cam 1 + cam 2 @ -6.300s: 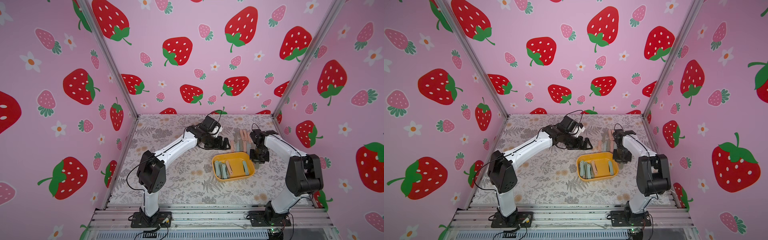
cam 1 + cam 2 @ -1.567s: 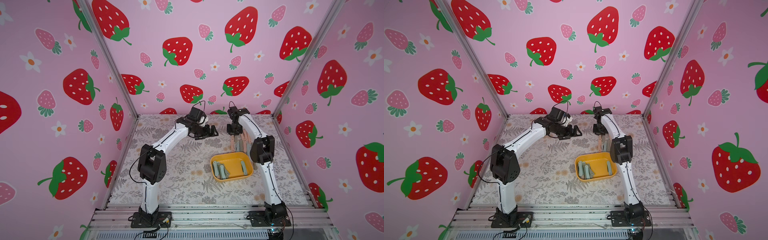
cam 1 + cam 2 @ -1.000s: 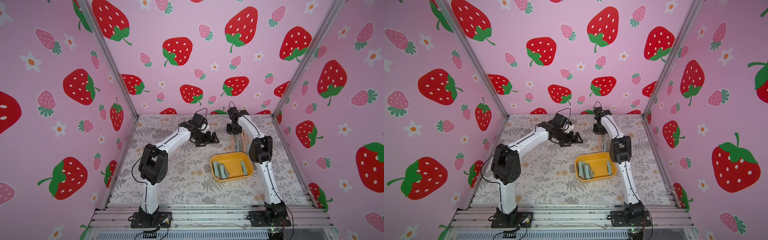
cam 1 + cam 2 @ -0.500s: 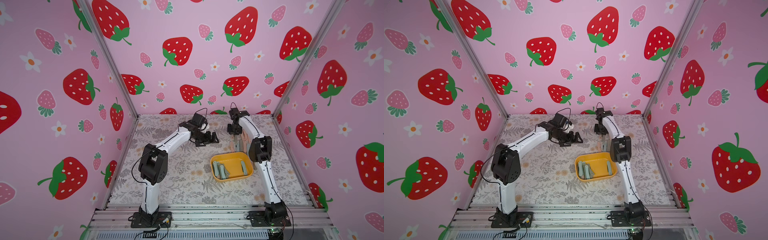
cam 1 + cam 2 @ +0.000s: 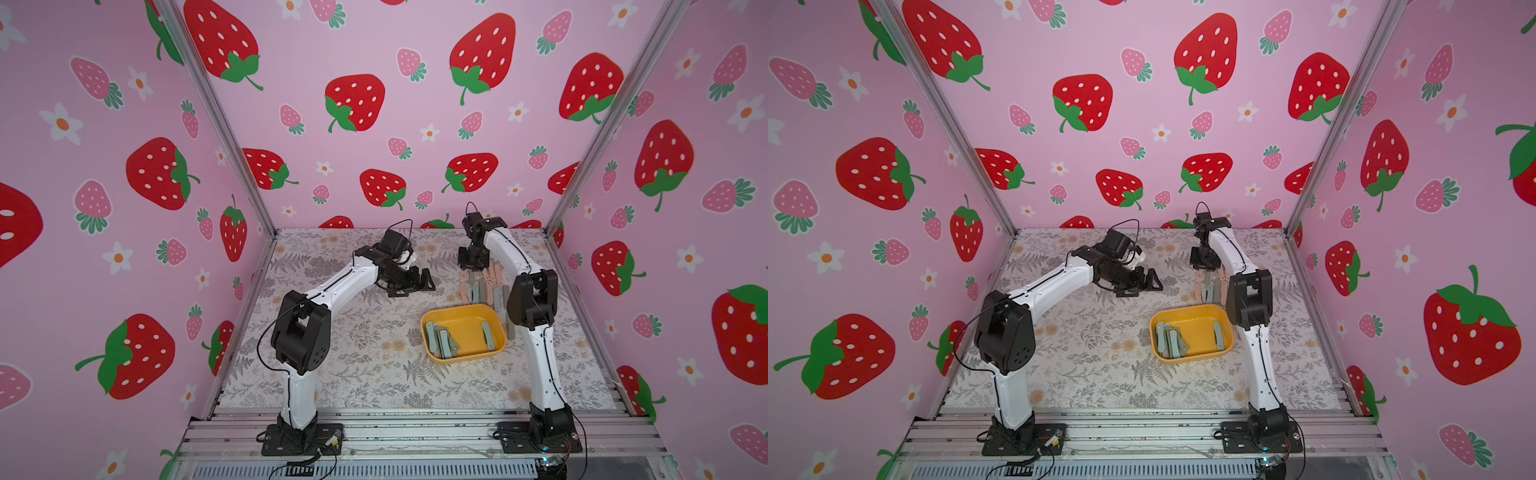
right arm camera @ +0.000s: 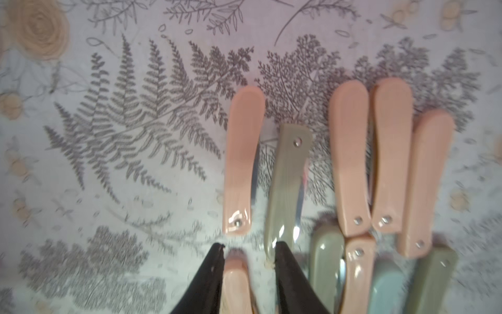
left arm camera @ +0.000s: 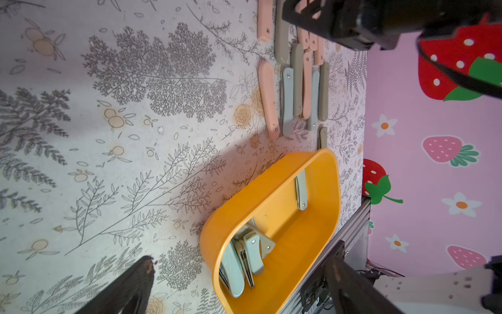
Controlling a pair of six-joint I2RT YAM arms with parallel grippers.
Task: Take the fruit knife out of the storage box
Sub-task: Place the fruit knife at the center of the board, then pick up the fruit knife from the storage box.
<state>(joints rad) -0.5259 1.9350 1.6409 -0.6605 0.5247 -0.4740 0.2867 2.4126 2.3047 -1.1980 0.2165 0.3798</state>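
Note:
The yellow-orange storage box (image 5: 467,332) (image 5: 1196,332) (image 7: 298,244) sits right of the table's middle. It holds a cluster of green folded fruit knives (image 5: 440,340) (image 7: 252,252) and a single one (image 5: 487,334) (image 7: 301,190). Behind the box my right gripper (image 5: 471,266) (image 5: 1204,266) (image 6: 248,246) points down over a row of pink and green knives (image 5: 484,286) (image 6: 350,163) on the table. Its jaws stand apart around a pink knife (image 6: 235,277), which lies against one finger with a gap to the other. My left gripper (image 5: 415,286) (image 5: 1142,287) (image 7: 241,263) hovers wide open and empty, left of the row.
The floral mat (image 5: 353,353) covers the table. Pink strawberry walls (image 5: 374,124) close it in on three sides, and the right one runs close to the knife row. An aluminium rail (image 5: 415,432) with both arm bases lines the front edge.
The pink knife seen in the box several seconds ago is gone from it; the right arm has swung to the row at the back. Over the last second its jaws have widened. The left arm has moved further left.

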